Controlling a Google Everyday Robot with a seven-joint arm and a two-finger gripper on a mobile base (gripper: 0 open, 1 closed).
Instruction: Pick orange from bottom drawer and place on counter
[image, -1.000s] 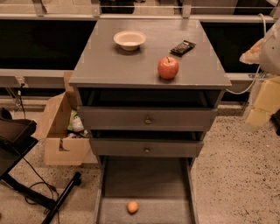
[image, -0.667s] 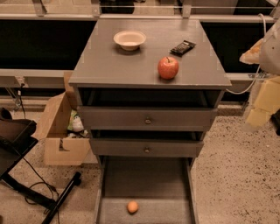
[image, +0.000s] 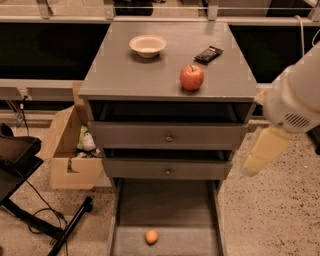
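The small orange (image: 151, 236) lies on the floor of the open bottom drawer (image: 170, 210), near its front and left of middle. The grey counter (image: 150, 75) tops the cabinet. My gripper (image: 265, 148) hangs at the right of the cabinet, level with the two upper drawers, under the white arm (image: 295, 97). It is well above and to the right of the orange and holds nothing that I can see.
On the counter stand a red apple (image: 192, 77) near the front edge, a white bowl (image: 148, 45) and a dark snack bar (image: 208, 54). A cardboard box (image: 70, 150) sits on the floor at the left, beside a black chair base (image: 45, 225).
The arm and gripper have moved left and down, further into view beside the cabinet. The orange and the things on the counter have not moved.
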